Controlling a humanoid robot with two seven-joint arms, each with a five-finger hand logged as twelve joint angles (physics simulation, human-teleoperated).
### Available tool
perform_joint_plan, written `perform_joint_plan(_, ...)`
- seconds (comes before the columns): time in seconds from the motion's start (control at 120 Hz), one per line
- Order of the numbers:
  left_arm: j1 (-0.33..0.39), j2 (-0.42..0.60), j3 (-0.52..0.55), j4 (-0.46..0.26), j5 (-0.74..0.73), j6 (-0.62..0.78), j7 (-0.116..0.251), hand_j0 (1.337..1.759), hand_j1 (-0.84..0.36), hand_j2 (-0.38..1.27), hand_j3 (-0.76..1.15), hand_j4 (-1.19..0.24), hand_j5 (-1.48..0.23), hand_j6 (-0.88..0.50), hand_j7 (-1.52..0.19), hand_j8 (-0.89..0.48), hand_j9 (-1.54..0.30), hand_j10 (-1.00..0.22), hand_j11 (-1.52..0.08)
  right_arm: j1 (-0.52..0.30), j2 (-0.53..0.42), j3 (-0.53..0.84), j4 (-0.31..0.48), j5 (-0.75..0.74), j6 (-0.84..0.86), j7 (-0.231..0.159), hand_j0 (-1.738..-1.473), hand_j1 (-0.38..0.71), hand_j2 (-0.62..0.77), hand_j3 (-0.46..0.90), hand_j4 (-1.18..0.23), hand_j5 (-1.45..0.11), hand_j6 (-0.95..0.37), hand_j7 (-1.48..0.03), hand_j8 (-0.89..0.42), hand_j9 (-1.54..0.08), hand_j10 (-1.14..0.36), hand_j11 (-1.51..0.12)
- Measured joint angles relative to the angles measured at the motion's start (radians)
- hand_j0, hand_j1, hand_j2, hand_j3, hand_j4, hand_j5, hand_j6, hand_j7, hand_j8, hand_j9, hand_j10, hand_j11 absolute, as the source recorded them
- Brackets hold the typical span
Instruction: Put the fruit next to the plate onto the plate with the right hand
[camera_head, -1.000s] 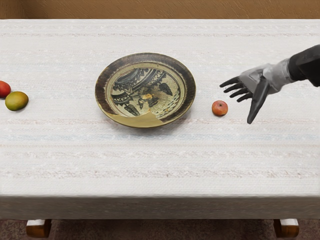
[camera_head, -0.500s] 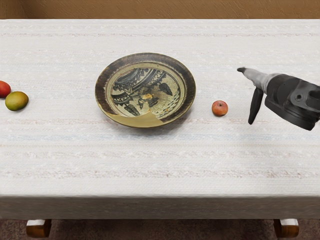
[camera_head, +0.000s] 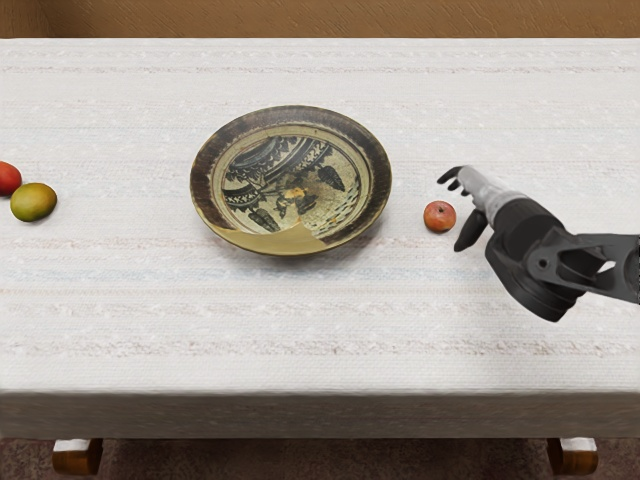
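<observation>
Here the right hand (camera_head: 476, 197) hangs just right of the small red fruit (camera_head: 439, 216), fingers spread and holding nothing; the fruit lies on the tablecloth (camera_head: 320, 310) beside the painted plate (camera_head: 205, 170), off its right rim

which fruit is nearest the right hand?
The small red-orange fruit just right of the plate; the red fruit and green-yellow mango lie far left.

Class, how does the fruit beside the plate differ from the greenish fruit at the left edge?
The reddish fruit is smaller, rounder; the greenish fruit larger, oval. The reddish fruit lies by the right hand; the greenish fruit far from it. Both rest on the table.
</observation>
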Motion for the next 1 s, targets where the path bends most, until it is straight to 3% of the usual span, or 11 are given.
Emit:
perform_joint_plan(0.483, 0.000, 0.000, -0.001, 0.000, 0.000, 0.000, 0.000, 1.658, 0.35, 0.00, 0.00, 0.00, 0.00, 0.00, 0.00, 0.00, 0.00, 0.00, 0.00, -0.036, 0.097, 0.001, -0.151, -0.016, -0.002, 0.000, -1.658, 0.04, -0.06, 0.00, -0.33, -0.42, -0.33, -0.42, -0.33, -0.42, -0.33, -0.42)
perform_joint_plan(0.75, 0.000, 0.000, 0.000, 0.000, 0.000, 0.000, 0.000, 1.658, 0.35, 0.00, 0.00, 0.00, 0.00, 0.00, 0.00, 0.00, 0.00, 0.00, 0.00, -0.077, 0.178, 0.001, -0.272, -0.015, -0.002, 0.000, -1.658, 0.04, -0.06, 0.00, -0.32, -0.42, -0.32, -0.42, -0.32, -0.42, -0.32, -0.42)
perform_joint_plan(0.983, 0.001, 0.000, 0.000, 0.000, 0.000, 0.000, 0.000, 1.658, 0.35, 0.00, 0.00, 0.00, 0.00, 0.00, 0.00, 0.00, 0.00, 0.00, 0.00, -0.084, 0.208, -0.002, -0.302, -0.017, -0.002, -0.001, -1.665, 0.04, -0.09, 0.02, -0.32, -0.42, -0.32, -0.42, -0.33, -0.42, -0.32, -0.42)
perform_joint_plan(1.0, 0.001, 0.000, 0.000, 0.000, 0.000, 0.000, 0.000, 1.658, 0.35, 0.00, 0.00, 0.00, 0.00, 0.00, 0.00, 0.00, 0.00, 0.00, 0.00, -0.083, 0.210, -0.002, -0.302, -0.016, -0.002, 0.000, -1.646, 0.04, -0.08, 0.00, -0.32, -0.42, -0.32, -0.42, -0.32, -0.42, -0.32, -0.42)
